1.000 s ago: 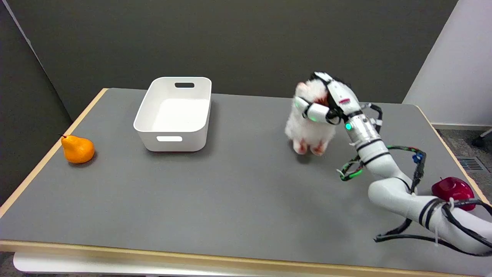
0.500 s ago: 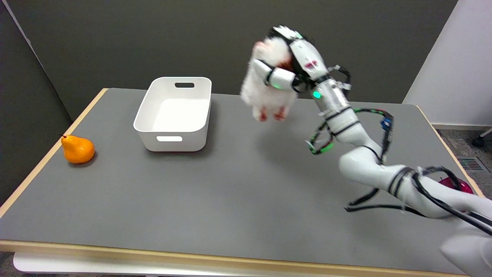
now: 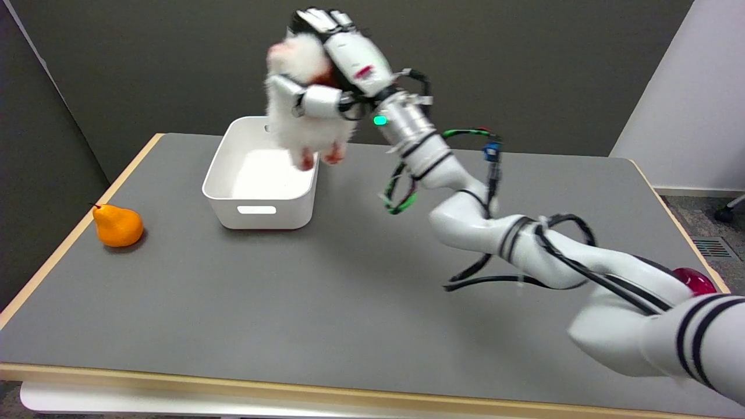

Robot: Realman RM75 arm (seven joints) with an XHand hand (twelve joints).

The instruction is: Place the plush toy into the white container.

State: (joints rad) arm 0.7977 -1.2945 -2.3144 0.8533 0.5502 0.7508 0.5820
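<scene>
A fluffy white plush toy [image 3: 302, 119] with red feet hangs in the air, gripped by my right hand [image 3: 332, 70], whose fingers wrap around its upper body. The toy is above the right rim of the white container [image 3: 263, 174], its feet just over the container's far right edge. The container is a rounded rectangular tub with handle slots, standing on the grey table toward the back left; its inside shows nothing in it.
An orange pear [image 3: 117, 226] lies near the table's left edge. A red apple [image 3: 692, 280] is partly hidden behind my right arm at the far right. The wooden-edged grey table [image 3: 326, 291] spreads out in front.
My right hand has lifted the plush toy off the table and carried it up and left, from the right middle of the table to above the container's right rim.
</scene>
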